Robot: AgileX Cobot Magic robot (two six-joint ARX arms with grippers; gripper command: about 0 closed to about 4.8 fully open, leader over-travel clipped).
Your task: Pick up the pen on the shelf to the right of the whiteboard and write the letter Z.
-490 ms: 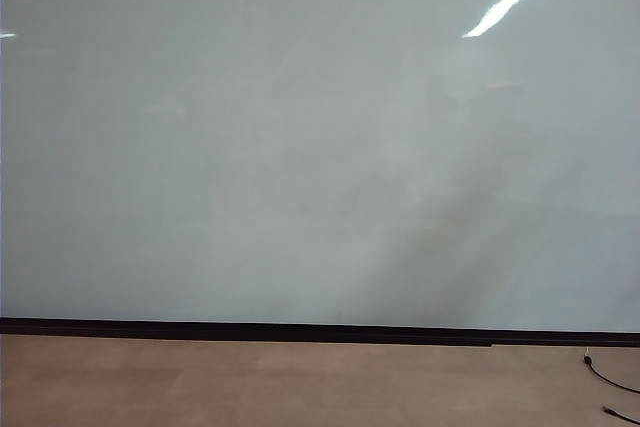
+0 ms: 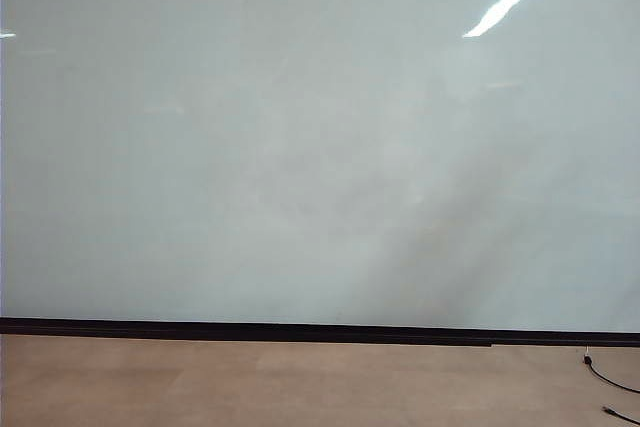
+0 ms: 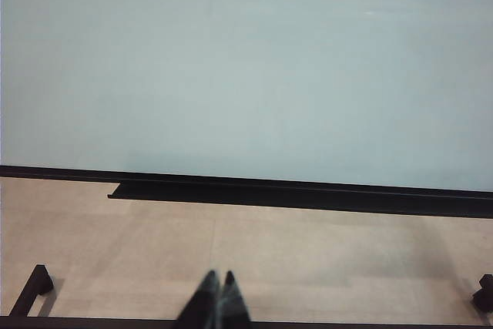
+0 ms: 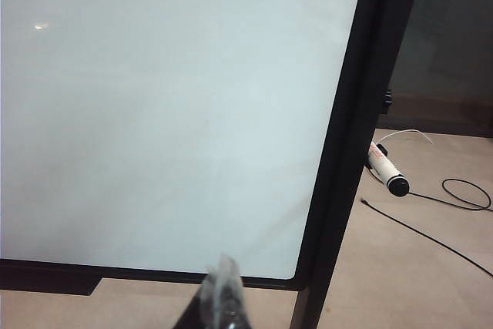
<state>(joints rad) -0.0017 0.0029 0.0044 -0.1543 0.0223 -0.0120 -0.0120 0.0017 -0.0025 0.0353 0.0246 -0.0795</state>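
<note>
Nothing of the task is seen to be done. The whiteboard [image 2: 300,137] is shown bare in all three views, with no letter Z on it and only a bright streak of reflected light near its upper right corner in the exterior view. The pen has not been picked up, so the fetching and the writing are both judged to remain.

Left of the whiteboard's middle, the left gripper [image 3: 216,302] is seen only in its own wrist view, as two dark fingertips pressed together with nothing between them. It is held low and back from the whiteboard, pointed level toward the dark strip [image 3: 308,193] along the board's bottom edge, above the pale floor [image 3: 254,260].

Toward the whiteboard's right edge, the right gripper [image 4: 222,298] is likewise seen only as fingertips at the edge of its wrist view; its jaws are clenched and empty. It is aimed at the board's lower right corner, close to the black frame post [image 4: 350,144].

Just beyond that post, on the side away from the board face, the pen [image 4: 386,169] is seen: a slim white marker with a dark cap, lying tilted beside the frame, well apart from both grippers. The shelf under it cannot be made out. A black cable [image 4: 431,240] is trailed over the floor past it.

Neither arm is caught in the exterior view.
</note>
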